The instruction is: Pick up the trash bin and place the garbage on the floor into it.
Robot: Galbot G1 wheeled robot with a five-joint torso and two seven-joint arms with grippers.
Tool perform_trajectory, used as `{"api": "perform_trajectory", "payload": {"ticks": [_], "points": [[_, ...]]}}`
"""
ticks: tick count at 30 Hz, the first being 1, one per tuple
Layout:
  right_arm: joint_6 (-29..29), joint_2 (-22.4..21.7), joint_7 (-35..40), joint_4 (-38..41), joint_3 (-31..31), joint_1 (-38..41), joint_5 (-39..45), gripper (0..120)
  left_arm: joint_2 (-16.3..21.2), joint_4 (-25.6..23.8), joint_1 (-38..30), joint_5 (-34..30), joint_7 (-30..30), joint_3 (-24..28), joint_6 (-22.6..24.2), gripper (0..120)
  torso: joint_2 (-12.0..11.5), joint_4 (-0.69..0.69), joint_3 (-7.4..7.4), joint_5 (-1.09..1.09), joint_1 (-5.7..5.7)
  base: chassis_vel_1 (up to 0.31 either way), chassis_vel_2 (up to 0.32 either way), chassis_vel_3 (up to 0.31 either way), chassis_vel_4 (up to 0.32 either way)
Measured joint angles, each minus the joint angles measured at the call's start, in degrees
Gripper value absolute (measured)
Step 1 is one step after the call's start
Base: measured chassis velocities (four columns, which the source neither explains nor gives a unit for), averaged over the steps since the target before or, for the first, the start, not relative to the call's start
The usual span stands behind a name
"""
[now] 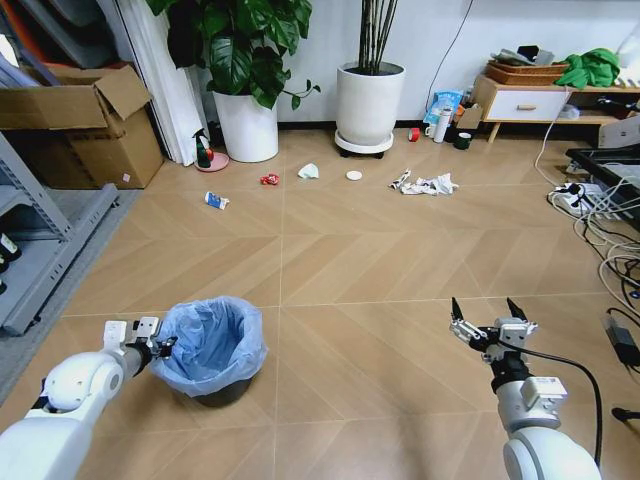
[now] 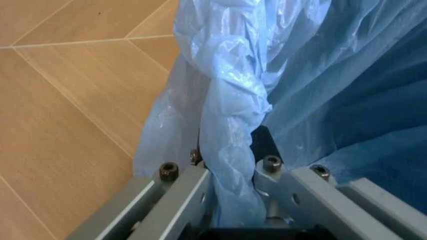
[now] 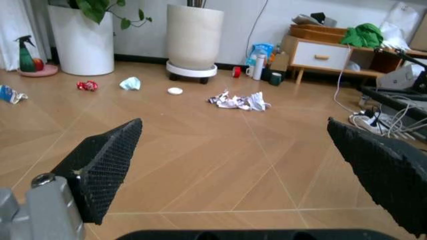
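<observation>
The bin [image 1: 210,350] stands on the floor [image 1: 350,260] near left, its bag-covered rim clamped by the left gripper [image 1: 160,347] — blue bag [image 2: 233,125] is pinched between the fingers [image 2: 180,192]. The right gripper [image 1: 488,318] is held spread apart, near right. Garbage — paper [image 1: 425,184], wrapper [image 1: 269,179], tissue [image 1: 309,171], disc [image 1: 354,175], bottle [image 1: 216,200] — lies far off.

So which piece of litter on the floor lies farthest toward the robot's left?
The small white-blue bottle, lying alone near the green spray bottle. The red wrapper, pale tissue, white disc and crumpled paper all lie further right.
</observation>
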Motion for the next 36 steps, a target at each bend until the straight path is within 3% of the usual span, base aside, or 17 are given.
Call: {"api": "perform_trajectory", "payload": {"ticks": [10, 13, 16, 19, 23, 36], "points": [[-2.12, -0.51, 1.02, 0.99, 0.57, 0.53, 1.90, 100, -3.83, -7.19, 4.66, -4.66, -6.53, -4.56, -5.02, 0, 0.00, 0.00, 0.00, 0.00, 0.00, 0.000, 0.000, 0.000, 0.000], [-2.97, -0.38, 1.21, 1.50, 0.53, 0.61, 2.02, 100, -5.91, -11.48, 6.41, -6.23, -12.20, -6.41, -7.12, 0, 0.00, 0.00, 0.00, 0.00, 0.00, 0.000, 0.000, 0.000, 0.000], [-3.05, -0.38, 1.25, 1.69, 0.53, 0.61, 1.99, 100, -6.31, -13.15, 7.19, -6.48, -13.77, -6.91, -7.16, 0, 0.00, -0.01, 0.00, 0.00, 0.00, 0.000, 0.000, 0.000, 0.000], [-3.00, -0.51, 1.23, 2.24, 1.03, 0.66, 1.42, 100, -7.97, -19.85, 10.74, -8.19, -18.64, -8.36, -6.08, 0, 0.00, 0.01, 0.00, 0.01, 0.00, 0.000, 0.000, 0.000, 0.000], [-2.69, -0.16, 1.11, 2.75, 1.85, 0.42, 0.56, 100, -9.39, -23.15, 12.58, -8.53, -19.64, -8.46, -5.11, 0, 0.00, 0.01, 0.00, 0.00, -0.01, 0.000, 0.000, 0.000, 0.000], [-2.29, 0.67, 1.11, 2.94, 2.28, -0.05, -1.55, 100, -10.08, -25.36, 13.47, -7.36, -18.73, -6.73, -4.51, 0, 0.01, 0.00, -0.01, 0.00, -0.01, -0.012, 0.015, 0.016, -0.017]]}}
